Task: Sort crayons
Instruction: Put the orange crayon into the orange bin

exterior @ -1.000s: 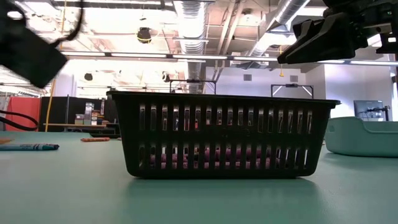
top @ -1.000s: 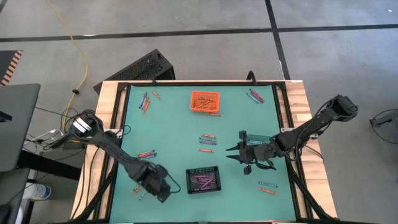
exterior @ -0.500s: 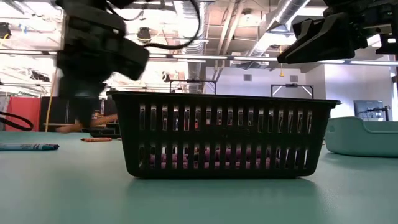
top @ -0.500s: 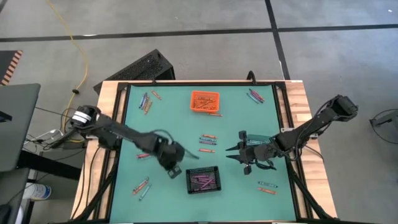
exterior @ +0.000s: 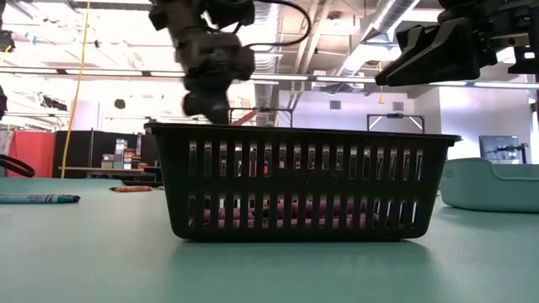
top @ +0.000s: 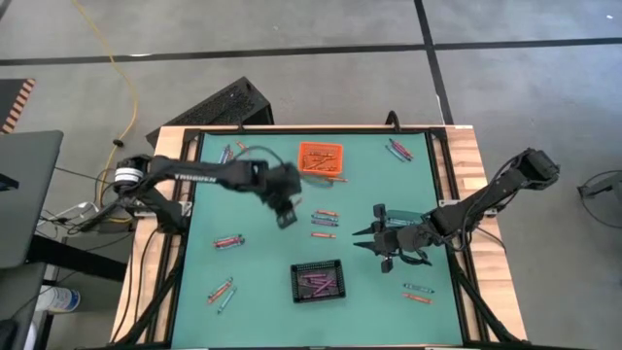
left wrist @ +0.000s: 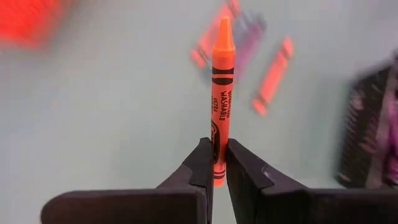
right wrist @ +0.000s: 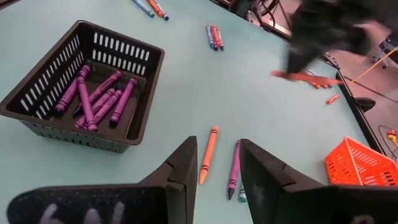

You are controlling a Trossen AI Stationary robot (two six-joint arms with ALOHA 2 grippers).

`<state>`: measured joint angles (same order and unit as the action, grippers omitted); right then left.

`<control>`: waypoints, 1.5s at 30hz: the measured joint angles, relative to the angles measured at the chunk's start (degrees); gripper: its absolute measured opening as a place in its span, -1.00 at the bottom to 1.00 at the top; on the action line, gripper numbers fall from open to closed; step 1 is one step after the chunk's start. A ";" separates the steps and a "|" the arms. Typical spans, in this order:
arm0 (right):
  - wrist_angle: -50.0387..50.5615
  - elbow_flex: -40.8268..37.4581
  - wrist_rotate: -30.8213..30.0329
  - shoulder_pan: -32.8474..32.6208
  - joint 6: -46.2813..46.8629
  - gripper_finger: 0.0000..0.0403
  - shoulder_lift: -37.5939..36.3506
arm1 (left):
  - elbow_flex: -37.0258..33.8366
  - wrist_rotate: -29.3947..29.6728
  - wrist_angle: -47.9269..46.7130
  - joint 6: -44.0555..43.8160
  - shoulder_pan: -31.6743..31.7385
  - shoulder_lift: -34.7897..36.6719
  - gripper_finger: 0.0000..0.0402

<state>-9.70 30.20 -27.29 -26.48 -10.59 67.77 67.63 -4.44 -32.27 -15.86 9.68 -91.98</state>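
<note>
While the right gripper [top: 374, 239] is idling with fingers parted over the desk [top: 389, 185], the left gripper [top: 286, 216] is carrying an orange crayon [left wrist: 221, 93] clenched in its fingers (mid-desk); next it needs positioning over the orange bin [top: 320, 158].

The light was bright and even over the green table [top: 389, 194], with only soft, short shadows under the arms. In the low view, strong ceiling lamps [exterior: 109, 80] gave glare and washed out the far room, so the black bin [exterior: 299, 181] stood dark against it. The left arm [exterior: 206, 50] was smeared by motion blur. In the left wrist view the orange crayon [left wrist: 221, 93] was sharp, but the background was blurred; the red patch [left wrist: 28, 22] was perhaps a bin. The right wrist view bent slightly at the edges.
</note>
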 joint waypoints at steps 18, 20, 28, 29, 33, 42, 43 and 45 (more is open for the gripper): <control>2.93 -0.01 -0.35 3.19 1.28 -0.42 -0.02 | 34.22 11.07 -7.44 28.88 13.38 -28.23 -0.87; 3.67 0.01 -0.38 3.49 1.65 -0.42 -0.02 | 37.50 11.18 -10.31 30.52 13.39 -31.27 -0.83; 8.72 -0.01 -7.06 3.85 6.61 -0.42 -0.02 | 46.04 18.67 -18.02 35.23 12.29 -37.85 -0.50; 8.84 0.01 -7.64 3.88 7.02 -0.42 -0.02 | 46.29 18.69 -18.10 35.25 12.09 -37.86 -0.46; 8.98 0.00 -8.00 4.46 7.58 -0.42 -0.02 | 49.02 19.21 -19.51 35.22 11.55 -37.15 -0.38; 8.28 0.02 -7.82 6.09 8.25 -0.42 -0.02 | 56.89 12.35 -19.03 31.16 9.64 -34.10 -0.37; 8.50 0.02 -7.80 6.05 8.62 -0.42 -0.02 | 56.95 9.91 -17.89 31.17 9.26 -34.10 -0.37; 8.68 0.02 -7.63 6.05 8.83 -0.42 -0.02 | 56.86 6.17 -15.93 31.40 8.50 -34.16 -0.37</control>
<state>-1.02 30.22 -34.91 -20.43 -1.76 67.75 124.49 1.73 -48.21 15.54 18.17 -126.14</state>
